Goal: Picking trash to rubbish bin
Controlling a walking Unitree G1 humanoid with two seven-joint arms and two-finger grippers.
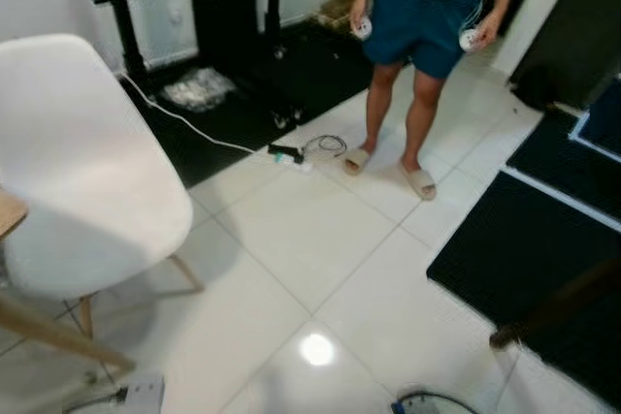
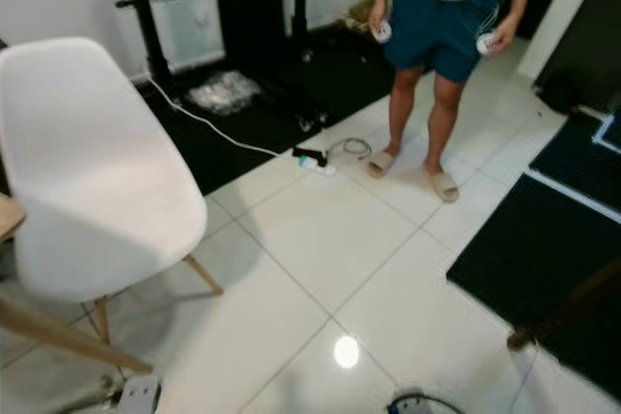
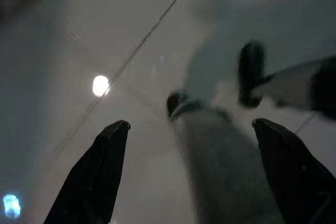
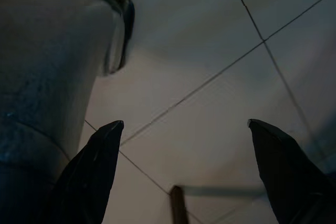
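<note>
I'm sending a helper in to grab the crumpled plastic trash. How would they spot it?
Start at the white chair and look past it to the black mat along the far wall. The crumpled plastic trash lies on that mat between two black stand posts, the only pale, shiny, wrinkled lump on the dark surface.

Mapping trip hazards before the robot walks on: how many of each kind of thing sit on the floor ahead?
White chair: 1
Black floor mats: 3
White cable: 1
Power strip: 1
Person: 1
Total: 7

Left gripper (image 3: 189, 129) fingers spread wide, empty; right gripper (image 4: 184, 129) likewise.
</note>
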